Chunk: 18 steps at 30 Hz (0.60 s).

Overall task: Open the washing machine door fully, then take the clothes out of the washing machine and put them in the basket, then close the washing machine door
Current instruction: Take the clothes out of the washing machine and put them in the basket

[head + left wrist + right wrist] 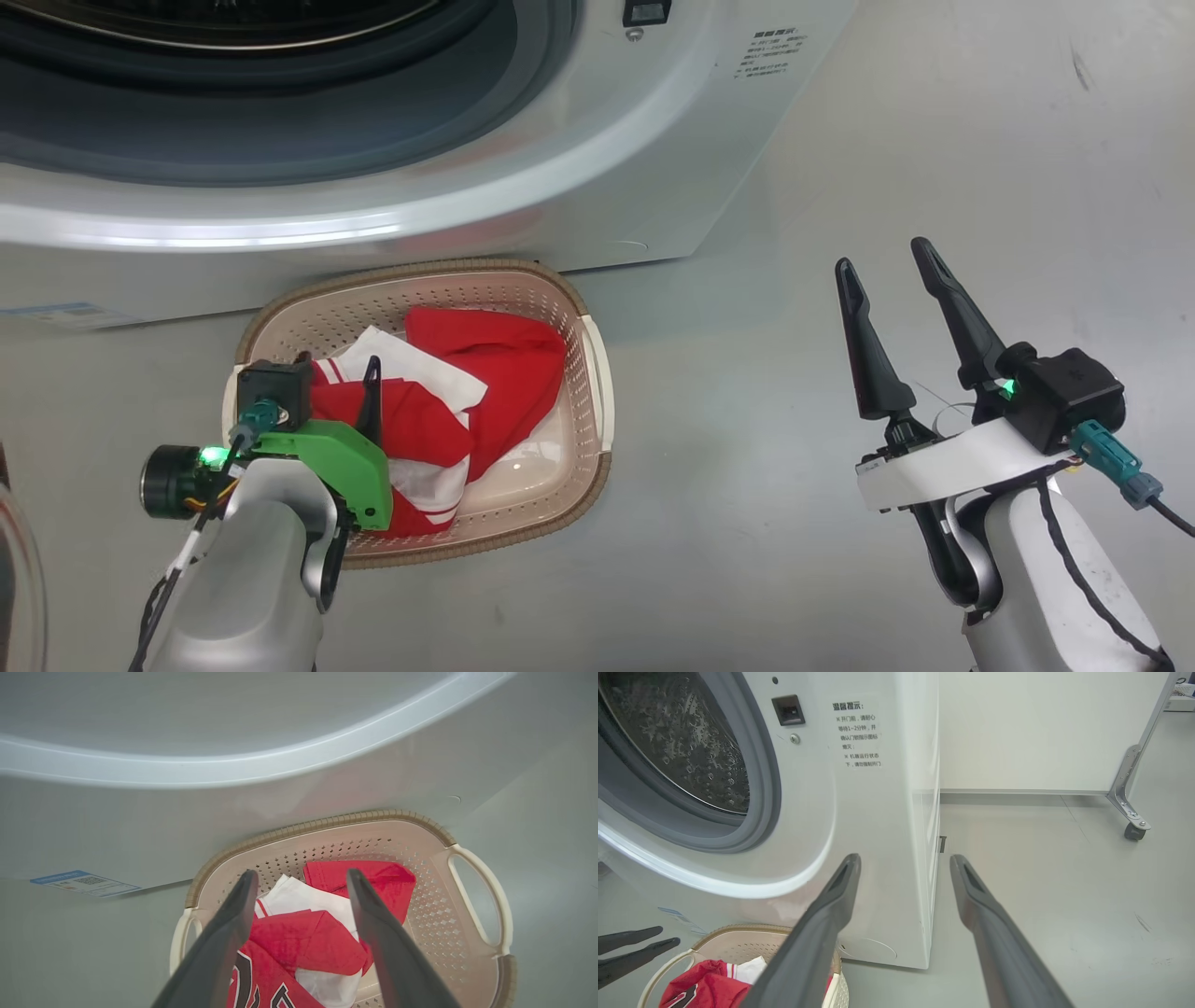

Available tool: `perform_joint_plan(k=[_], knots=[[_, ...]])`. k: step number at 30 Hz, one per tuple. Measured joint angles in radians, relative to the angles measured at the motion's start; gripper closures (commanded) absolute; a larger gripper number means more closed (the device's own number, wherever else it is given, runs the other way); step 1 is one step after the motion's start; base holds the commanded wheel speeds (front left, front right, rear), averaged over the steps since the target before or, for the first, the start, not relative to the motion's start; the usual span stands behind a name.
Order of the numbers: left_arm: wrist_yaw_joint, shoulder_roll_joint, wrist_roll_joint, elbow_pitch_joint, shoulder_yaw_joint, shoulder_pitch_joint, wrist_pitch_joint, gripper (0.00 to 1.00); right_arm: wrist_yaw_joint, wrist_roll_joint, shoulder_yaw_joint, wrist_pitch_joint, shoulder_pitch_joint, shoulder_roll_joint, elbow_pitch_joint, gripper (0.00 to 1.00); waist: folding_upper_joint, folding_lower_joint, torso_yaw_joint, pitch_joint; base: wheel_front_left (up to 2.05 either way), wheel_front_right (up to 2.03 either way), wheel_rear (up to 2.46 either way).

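The clothes [495, 364], red with white parts, lie in the cream basket [411, 273] on the floor in front of the washing machine [597, 140]. My left gripper [336, 364] hangs open just above the pile with nothing between its fingers. In the left wrist view the left gripper [301, 872] frames the clothes [303, 942], a jersey with dark numerals lowest, inside the basket [327, 823]. My right gripper [882, 257] stands open and empty over bare floor to the right. The machine's opening is uncovered and its steel drum [691, 742] shows. A glassy curved edge of the washing machine door [19, 579] sits at the far lower left.
A blue sticker [84, 882] marks the machine's lower front. Grey floor [794, 467] spreads to the right of the basket. A metal frame leg on a caster [1134, 830] stands by the white wall [1041, 728] beyond the machine's side.
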Motion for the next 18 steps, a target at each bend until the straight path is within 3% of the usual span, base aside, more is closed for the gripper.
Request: perform_joint_plan(k=[6, 18], knots=[[0.000, -0.001, 0.000, -0.001, 0.002, -0.001, -0.082, 0.00, 0.000, 0.000, 0.000, -0.001, 0.000, -0.001, 0.025, 0.00, 0.0000, 0.0000, 0.015, -0.032, 0.00, 0.00, 0.00], [0.015, -0.002, 0.003, -0.126, 0.019, 0.018, -0.113, 0.00, -0.001, 0.000, -0.011, -0.009, 0.015, -0.002, 0.064, 0.00, 0.0000, 0.0000, 0.039, -0.127, 0.00, 0.00, 0.00]])
